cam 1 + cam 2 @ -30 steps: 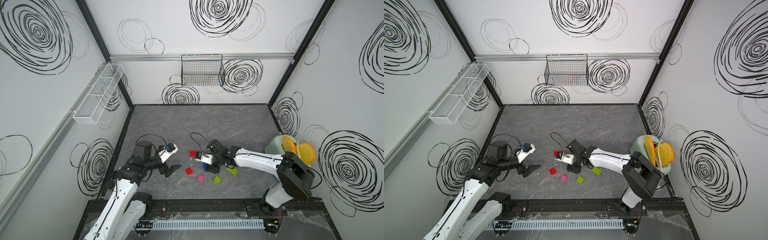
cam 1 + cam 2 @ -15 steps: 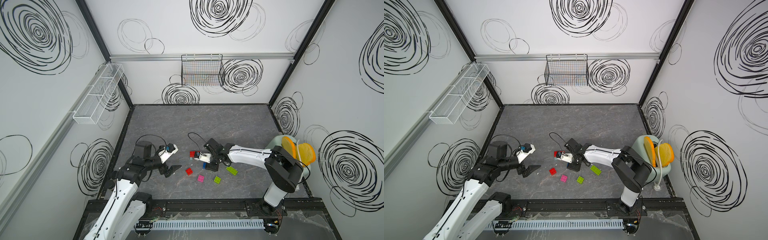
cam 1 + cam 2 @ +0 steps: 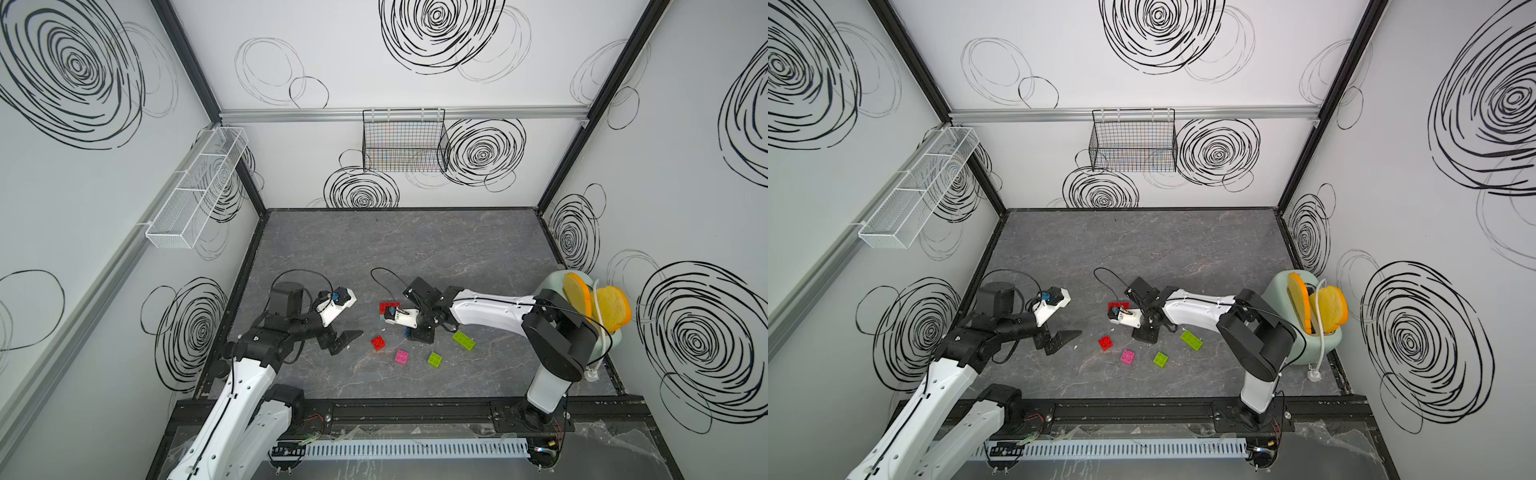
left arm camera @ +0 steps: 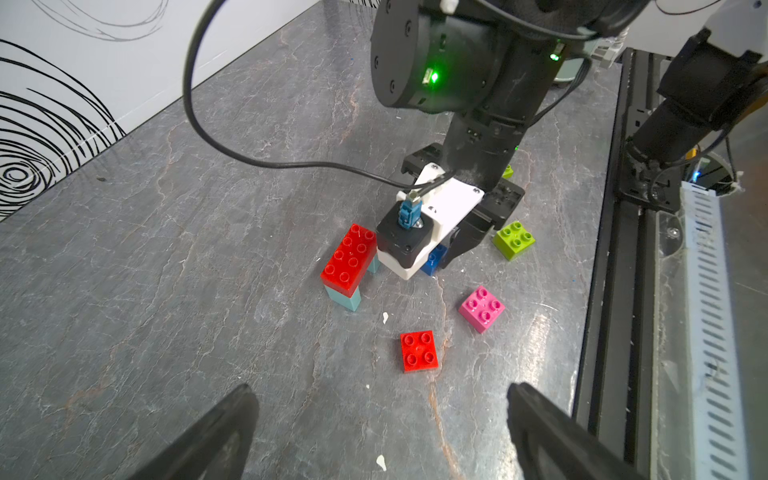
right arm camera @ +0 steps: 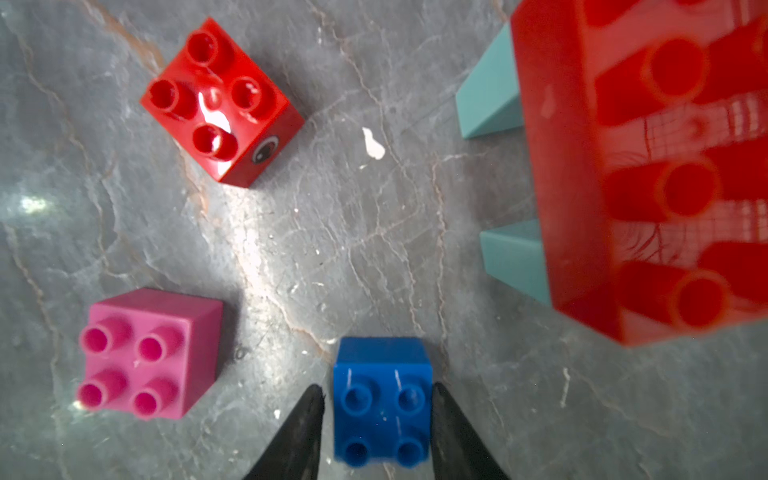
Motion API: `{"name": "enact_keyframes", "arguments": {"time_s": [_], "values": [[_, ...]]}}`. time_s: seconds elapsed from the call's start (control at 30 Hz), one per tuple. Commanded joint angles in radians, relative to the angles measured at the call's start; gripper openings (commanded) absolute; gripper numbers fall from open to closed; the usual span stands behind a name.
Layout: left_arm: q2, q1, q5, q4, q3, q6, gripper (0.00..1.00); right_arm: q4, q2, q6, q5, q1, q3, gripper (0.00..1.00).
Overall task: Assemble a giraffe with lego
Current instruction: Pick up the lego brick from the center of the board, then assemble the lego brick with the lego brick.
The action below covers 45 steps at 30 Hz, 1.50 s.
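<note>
Right pincer [image 5: 378,385] straddles blue brick [image 5: 382,399], a sliver apart; left pincer [image 4: 380,387] gapes empty. Close squarely, then lift toward body [image 3: 385,308] at eleven o'clock.

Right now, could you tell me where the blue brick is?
In the right wrist view, the blue brick stands on the table between the fingers of the right claw, with the pink brick and red body nearby.
</note>
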<state>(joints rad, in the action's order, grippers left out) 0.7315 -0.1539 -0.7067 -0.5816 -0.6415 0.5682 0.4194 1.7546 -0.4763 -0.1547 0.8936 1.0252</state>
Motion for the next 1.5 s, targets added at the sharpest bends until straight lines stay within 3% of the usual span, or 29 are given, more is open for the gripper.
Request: {"name": "enact_keyframes", "arguments": {"time_s": [0.0,0.07,0.23,0.47,0.97,1.47], "values": [[0.000,0.008,-0.021,0.008,0.005,0.013,0.98,0.031,0.009,-0.008,-0.020,0.007,0.023,0.36],[0.002,0.010,-0.021,0.011,0.005,0.010,0.98,0.043,0.016,-0.010,-0.022,0.007,0.029,0.29],[0.003,0.008,-0.014,0.007,0.005,0.016,0.98,0.067,-0.019,-0.028,-0.021,0.007,0.037,0.23],[0.014,0.007,-0.020,0.021,0.014,0.016,0.98,0.202,-0.097,-0.159,0.026,0.007,0.121,0.22],[0.019,0.001,-0.002,0.027,0.020,0.009,0.98,0.375,0.096,-0.349,0.060,-0.027,0.512,0.15],[0.016,0.004,-0.003,0.026,0.025,0.016,0.98,0.398,0.187,-0.323,-0.047,-0.059,0.559,0.16]]}}
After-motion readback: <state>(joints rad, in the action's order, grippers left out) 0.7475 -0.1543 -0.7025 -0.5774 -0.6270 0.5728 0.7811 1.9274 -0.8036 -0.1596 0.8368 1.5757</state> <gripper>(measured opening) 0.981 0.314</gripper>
